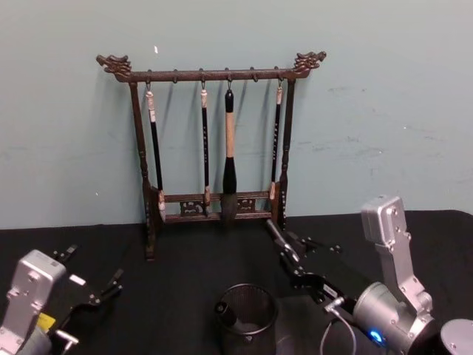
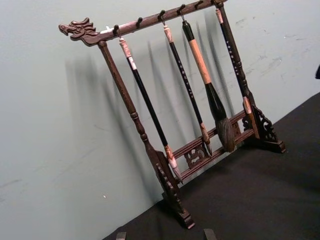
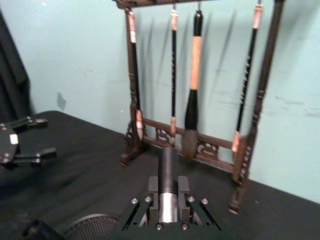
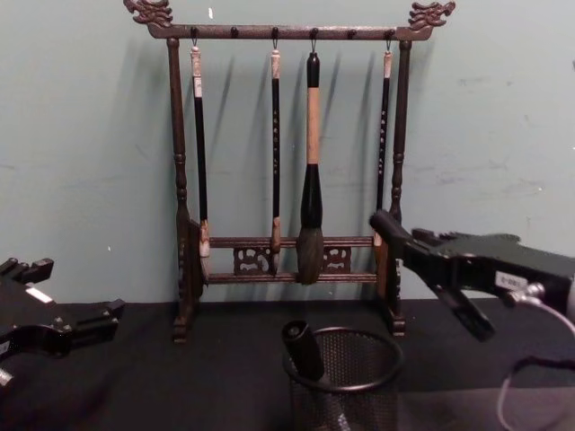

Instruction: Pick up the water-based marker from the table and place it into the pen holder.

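Observation:
The water-based marker [image 3: 168, 165], dark with a grey lower part, is clamped in my right gripper [image 3: 167, 192], which is shut on it. In the head view this gripper [image 1: 292, 259] hovers above the table, right of and behind the pen holder [image 1: 250, 290], with the marker [image 1: 278, 235] pointing toward the rack. The chest view shows the marker's tip [image 4: 386, 223] higher than the black mesh holder's rim [image 4: 359, 334]. A black pen [image 4: 301, 348] leans inside the holder. My left gripper [image 1: 103, 292] rests open and empty at the left.
A tall dark wooden rack [image 1: 214, 74] hung with calligraphy brushes stands against the pale wall behind the holder. Black cloth [image 1: 185, 266] covers the table. The right arm's cable [image 4: 521, 368] hangs at the right.

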Tool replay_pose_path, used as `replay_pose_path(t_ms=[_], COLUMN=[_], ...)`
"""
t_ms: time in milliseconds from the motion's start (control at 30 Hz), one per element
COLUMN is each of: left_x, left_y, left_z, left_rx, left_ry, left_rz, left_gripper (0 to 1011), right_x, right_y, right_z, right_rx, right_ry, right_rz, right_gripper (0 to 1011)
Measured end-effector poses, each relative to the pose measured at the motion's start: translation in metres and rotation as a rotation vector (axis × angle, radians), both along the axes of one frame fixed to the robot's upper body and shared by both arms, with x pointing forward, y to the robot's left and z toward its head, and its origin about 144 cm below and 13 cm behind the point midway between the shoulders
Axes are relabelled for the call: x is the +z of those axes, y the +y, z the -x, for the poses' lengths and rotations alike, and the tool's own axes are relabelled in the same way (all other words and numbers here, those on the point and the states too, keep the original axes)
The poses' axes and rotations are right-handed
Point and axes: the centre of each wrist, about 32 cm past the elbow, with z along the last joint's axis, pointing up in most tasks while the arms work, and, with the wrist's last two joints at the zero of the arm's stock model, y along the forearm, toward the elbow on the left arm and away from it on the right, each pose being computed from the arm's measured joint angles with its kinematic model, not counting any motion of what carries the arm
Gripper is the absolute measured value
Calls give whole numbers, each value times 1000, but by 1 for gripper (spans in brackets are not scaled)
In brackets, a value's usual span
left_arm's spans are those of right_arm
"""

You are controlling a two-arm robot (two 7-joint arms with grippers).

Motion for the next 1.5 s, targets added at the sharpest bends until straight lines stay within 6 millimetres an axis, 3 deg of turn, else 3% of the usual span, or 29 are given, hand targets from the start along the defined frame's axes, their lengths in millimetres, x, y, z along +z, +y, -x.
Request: replay_pose_path(t_ms=[633, 1500], left_x=[0, 0], left_y=[0, 0], left_z=[0, 0], left_rx=[0, 0], left_ry=[0, 0], left_rz=[0, 0], left_gripper=[1001, 1001], right_x=[0, -9], right_y=[31, 46], right_z=[-19, -26], right_rx=[154, 210], right_ry=[-1, 20], right_rz=[-37, -20], right_gripper=[227, 227])
